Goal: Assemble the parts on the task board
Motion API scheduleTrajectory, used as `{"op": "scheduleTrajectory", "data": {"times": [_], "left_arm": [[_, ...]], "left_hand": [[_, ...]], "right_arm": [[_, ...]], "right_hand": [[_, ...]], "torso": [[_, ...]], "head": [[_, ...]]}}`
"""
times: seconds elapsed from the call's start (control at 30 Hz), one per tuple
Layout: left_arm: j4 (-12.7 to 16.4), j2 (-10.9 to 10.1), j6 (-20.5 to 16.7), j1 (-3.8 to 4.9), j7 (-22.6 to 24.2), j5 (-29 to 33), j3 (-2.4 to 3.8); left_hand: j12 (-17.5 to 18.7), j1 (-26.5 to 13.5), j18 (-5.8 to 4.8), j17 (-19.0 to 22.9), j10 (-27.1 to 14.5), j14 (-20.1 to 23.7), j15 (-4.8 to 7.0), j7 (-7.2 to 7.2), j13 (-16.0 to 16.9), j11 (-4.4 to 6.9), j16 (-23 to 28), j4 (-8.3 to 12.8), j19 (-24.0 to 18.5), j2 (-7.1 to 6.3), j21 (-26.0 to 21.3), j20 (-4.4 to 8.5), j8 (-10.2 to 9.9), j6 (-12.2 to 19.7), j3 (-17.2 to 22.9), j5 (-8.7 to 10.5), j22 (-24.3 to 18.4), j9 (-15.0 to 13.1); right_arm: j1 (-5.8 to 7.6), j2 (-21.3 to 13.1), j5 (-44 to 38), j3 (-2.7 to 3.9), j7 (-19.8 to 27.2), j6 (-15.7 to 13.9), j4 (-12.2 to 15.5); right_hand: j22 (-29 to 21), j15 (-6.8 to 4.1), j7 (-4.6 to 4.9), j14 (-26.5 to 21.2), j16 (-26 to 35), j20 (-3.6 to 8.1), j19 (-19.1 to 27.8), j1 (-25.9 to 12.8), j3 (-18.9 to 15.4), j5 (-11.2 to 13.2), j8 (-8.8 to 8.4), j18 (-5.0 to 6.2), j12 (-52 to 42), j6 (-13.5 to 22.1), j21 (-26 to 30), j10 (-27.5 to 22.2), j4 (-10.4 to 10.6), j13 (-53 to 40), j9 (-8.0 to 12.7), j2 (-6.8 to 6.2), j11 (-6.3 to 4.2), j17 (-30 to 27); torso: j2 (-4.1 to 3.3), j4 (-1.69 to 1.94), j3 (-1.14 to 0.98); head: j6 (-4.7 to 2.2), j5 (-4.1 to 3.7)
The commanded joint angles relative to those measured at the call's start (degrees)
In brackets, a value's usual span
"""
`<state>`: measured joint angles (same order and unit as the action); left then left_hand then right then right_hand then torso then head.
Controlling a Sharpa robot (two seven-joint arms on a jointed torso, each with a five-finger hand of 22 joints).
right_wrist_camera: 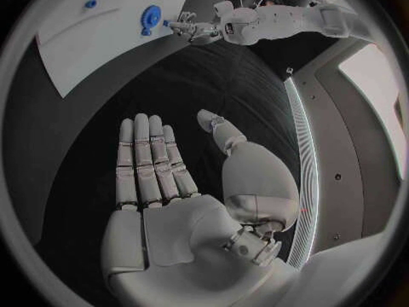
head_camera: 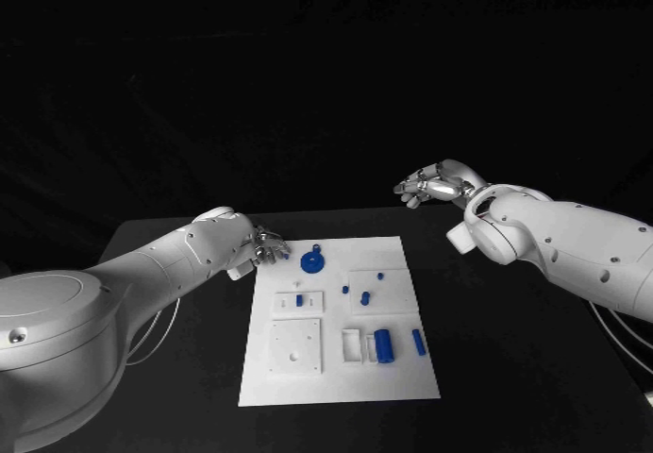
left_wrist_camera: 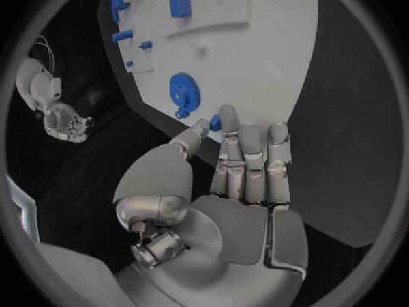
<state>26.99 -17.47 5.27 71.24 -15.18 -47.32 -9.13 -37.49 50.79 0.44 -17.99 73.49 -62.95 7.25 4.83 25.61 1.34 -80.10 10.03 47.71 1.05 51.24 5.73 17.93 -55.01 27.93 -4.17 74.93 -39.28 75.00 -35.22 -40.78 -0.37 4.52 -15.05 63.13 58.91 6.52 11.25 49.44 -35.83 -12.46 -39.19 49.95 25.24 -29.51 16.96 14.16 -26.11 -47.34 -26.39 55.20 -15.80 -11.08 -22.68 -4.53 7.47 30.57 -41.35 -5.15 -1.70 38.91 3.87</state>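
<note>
The white task board (head_camera: 341, 373) lies in the middle of the black table. A blue gear (head_camera: 311, 263) sits near its far left corner, also seen in the left wrist view as the gear (left_wrist_camera: 183, 91). My left hand (head_camera: 265, 247) hovers at that corner, just left of the gear. In the left wrist view the left hand (left_wrist_camera: 243, 177) has its fingers straight and holds nothing, with a small blue part (left_wrist_camera: 215, 122) just beyond the thumb tip. My right hand (head_camera: 436, 184) is raised beyond the board's far right corner, fingers apart and holding nothing, as the right hand (right_wrist_camera: 162, 184) shows.
Several small blue parts stand on the board: a peg (head_camera: 299, 300) in a left block, pegs (head_camera: 365, 298) near the middle, a cylinder (head_camera: 388, 345) and a bar (head_camera: 419, 342) at the near right. Bare black table (head_camera: 517, 377) flanks the board.
</note>
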Motion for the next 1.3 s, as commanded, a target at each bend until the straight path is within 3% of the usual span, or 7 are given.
{"op": "scheduleTrajectory", "data": {"times": [0.03,0.27,0.47,0.57,1.0,1.3], "left_arm": [[0.02,0.1,0.85,-0.01,0.4,0.53,0.02],[-0.04,0.13,1.08,0.0,0.49,1.14,0.02],[-0.23,0.17,1.12,0.01,0.35,1.24,0.03],[-0.37,0.19,1.0,0.01,0.06,1.24,0.03],[-0.64,0.21,0.08,0.01,0.09,1.21,0.03],[0.66,-0.79,-1.59,0.15,1.27,4.58,0.08]], "left_hand": [[-0.2,0.03,-0.16,0.08,-0.1,0.08,0.21,0.18,-0.06,0.05,-0.2,0.57,0.03,0.98,-0.16,7.0,-0.26,0.32,0.11,-1.43,1.05,0.13],[-0.26,0.74,-0.3,0.09,0.04,0.01,0.17,0.21,-0.11,-0.01,-0.32,3.14,0.05,3.75,0.0,6.94,-0.3,0.15,1.12,-7.12,1.11,0.46],[-0.35,0.72,-0.41,0.06,0.25,-0.1,0.07,0.18,-0.11,0.08,-0.45,4.69,0.1,5.05,0.17,6.89,-0.16,-0.15,1.66,-11.9,1.14,0.54],[-0.38,0.39,-0.43,0.04,0.4,-0.19,0.21,0.16,-0.13,0.08,-0.52,5.28,0.22,5.78,0.28,6.91,-0.06,-0.36,1.73,-12.66,1.12,0.57],[-0.63,-0.35,-0.33,-0.17,1.52,-0.94,0.68,-0.39,-0.15,0.54,-1.03,6.45,0.91,6.51,0.84,7.25,0.89,-2.17,2.36,-16.97,1.13,0.41],[-0.84,-0.87,-0.28,-0.54,3.01,-1.8,1.29,-1.1,-0.19,1.16,-1.68,6.62,1.43,5.63,1.36,7.66,2.08,-4.41,2.64,-23.08,1.12,-0.07]], "right_arm": [[0.02,0.03,-0.42,0.04,0.45,0.27,0.04],[0.02,0.04,-0.41,0.04,0.45,0.28,0.04],[0.02,0.02,-0.41,0.04,0.43,0.3,0.04],[0.02,0.02,-0.41,0.04,0.43,0.32,0.05],[0.02,0.08,-0.39,0.04,0.45,0.34,-0.13],[0.02,-0.13,-0.36,0.04,0.44,0.28,-0.06]], "right_hand": [[0.06,0.13,-0.01,-0.44,-0.11,-0.23,0.21,0.64,-0.12,-0.13,0.36,0.47,-0.26,0.08,0.31,0.48,0.37,0.08,0.07,-0.09,-0.1,-0.09],[0.07,0.13,-0.01,-0.45,-0.12,-0.25,0.21,0.6,-0.15,-0.11,0.36,0.48,-0.27,0.08,0.32,0.48,0.4,0.12,0.08,-0.11,-0.1,-0.1],[0.08,0.13,-0.01,-0.45,-0.12,-0.25,0.21,0.58,-0.16,-0.1,0.37,0.48,-0.28,0.08,0.32,0.49,0.41,0.14,0.08,-0.12,-0.1,-0.11],[0.08,0.13,-0.01,-0.45,-0.13,-0.25,0.2,0.57,-0.16,-0.1,0.37,0.49,-0.29,0.08,0.32,0.49,0.42,0.15,0.09,-0.12,-0.1,-0.11],[0.1,0.13,-0.01,-0.45,-0.14,-0.26,0.2,0.55,-0.17,-0.11,0.37,0.5,-0.31,0.07,0.34,0.5,0.45,0.21,0.1,-0.12,-0.11,-0.13],[0.11,0.12,-0.02,-0.45,-0.15,-0.26,0.2,0.56,-0.17,-0.13,0.38,0.52,-0.33,0.07,0.35,0.49,0.46,0.25,0.11,-0.11,-0.11,-0.14]], "torso": [[0.04,-0.02,0.01],[0.01,0.01,0.02],[0.02,0.03,0.02],[0.01,0.01,0.0],[0.0,0.01,0.0],[0.05,0.1,0.0]], "head": [[0.0,0.03],[-0.05,0.01],[-0.07,0.04],[-0.08,0.05],[-0.17,0.1],[-0.23,0.19]]}}
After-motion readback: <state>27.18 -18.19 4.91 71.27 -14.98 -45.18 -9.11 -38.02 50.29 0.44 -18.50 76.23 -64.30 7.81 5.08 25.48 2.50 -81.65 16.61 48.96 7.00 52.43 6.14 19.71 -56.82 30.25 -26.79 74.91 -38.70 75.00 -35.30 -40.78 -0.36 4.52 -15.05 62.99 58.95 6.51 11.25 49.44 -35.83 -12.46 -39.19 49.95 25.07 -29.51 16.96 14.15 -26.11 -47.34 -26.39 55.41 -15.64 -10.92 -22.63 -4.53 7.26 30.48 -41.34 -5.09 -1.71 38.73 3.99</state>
